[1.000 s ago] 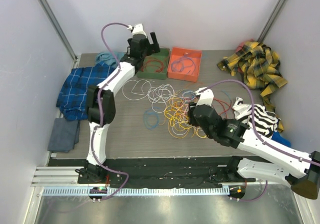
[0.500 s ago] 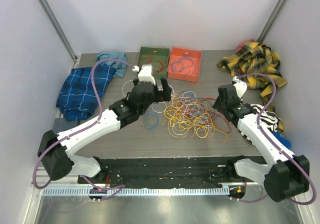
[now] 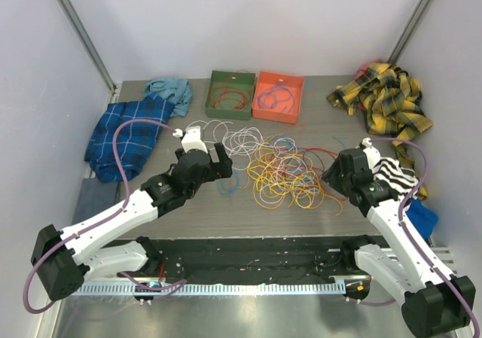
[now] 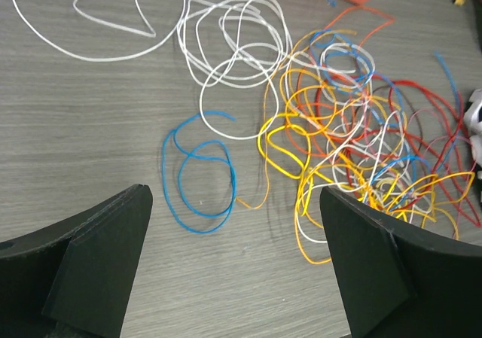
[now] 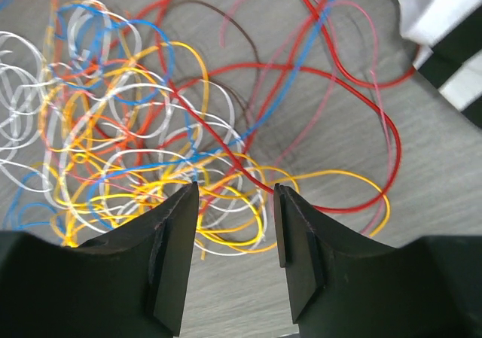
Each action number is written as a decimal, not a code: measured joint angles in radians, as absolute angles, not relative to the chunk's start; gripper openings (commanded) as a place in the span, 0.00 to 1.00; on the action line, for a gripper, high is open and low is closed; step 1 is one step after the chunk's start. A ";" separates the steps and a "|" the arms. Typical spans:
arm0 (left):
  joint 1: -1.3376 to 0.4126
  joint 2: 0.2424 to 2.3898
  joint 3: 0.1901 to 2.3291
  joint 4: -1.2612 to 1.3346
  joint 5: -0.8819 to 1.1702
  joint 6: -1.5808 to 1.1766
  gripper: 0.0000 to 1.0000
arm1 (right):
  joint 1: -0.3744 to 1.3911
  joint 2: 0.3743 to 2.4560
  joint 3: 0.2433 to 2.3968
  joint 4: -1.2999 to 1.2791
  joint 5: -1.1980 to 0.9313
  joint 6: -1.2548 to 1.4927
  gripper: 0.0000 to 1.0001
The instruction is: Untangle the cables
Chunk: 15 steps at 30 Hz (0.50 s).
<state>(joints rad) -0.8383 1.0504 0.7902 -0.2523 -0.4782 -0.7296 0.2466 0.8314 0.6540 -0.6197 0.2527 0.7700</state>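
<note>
Top external view: cables [image 3: 290, 174] lie in one loose tangle at the middle of the worktop [image 3: 188, 217], a bit toward the right edge. Yellow, orange, red, white and blue loops overlap. White loops [image 3: 218, 135] spread out on the tangle's far-left side. One blue loop [image 3: 226, 181] lies by itself just left of the tangle, flat on the worktop.

Left gripper [image 3: 220, 163] is wide open and holds nothing. It sits left of the tangle, close to the blue loop. In the left wrist view the gripper [image 4: 233, 195] frames that blue loop [image 4: 197, 195] between its fingers [image 4: 113, 248] without touching it, with the tangle [image 4: 354, 157] off to its right.

Right gripper [image 3: 331, 176] is at the tangle's right side. In the right wrist view the gripper [image 5: 236, 195] has its jaws partly apart, over yellow and red strands [image 5: 226, 165]. Nothing is clamped between them.

Green tray [image 3: 230, 95] and orange tray [image 3: 278, 97] stand side by side at the far edge, each with a few cable loops inside. Blue plaid cloth [image 3: 124, 135] lies by the left edge, teal cloth [image 3: 169, 91] near the far-left corner, and yellow plaid cloth [image 3: 384, 101] at the far-right corner. Striped black-and-white cloth [image 3: 395, 176] lies by the right edge.
</note>
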 measured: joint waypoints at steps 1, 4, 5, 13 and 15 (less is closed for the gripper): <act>-0.838 1.057 0.786 -0.252 -0.473 -0.735 1.00 | 0.247 0.831 0.642 -0.627 0.256 0.775 0.54; -0.839 1.077 0.772 -0.255 -0.459 -0.754 1.00 | 0.247 0.831 0.600 -0.647 0.255 0.805 0.54; -0.841 1.084 0.770 -0.255 -0.454 -0.760 1.00 | 0.247 0.828 0.585 -0.653 0.252 0.821 0.55; -0.855 1.091 0.756 -0.253 -0.441 -0.791 1.00 | 0.247 0.783 0.511 -0.647 0.230 0.948 0.65; -0.855 1.091 0.749 -0.253 -0.440 -0.802 1.00 | 0.247 0.781 0.487 -0.631 0.231 0.986 0.66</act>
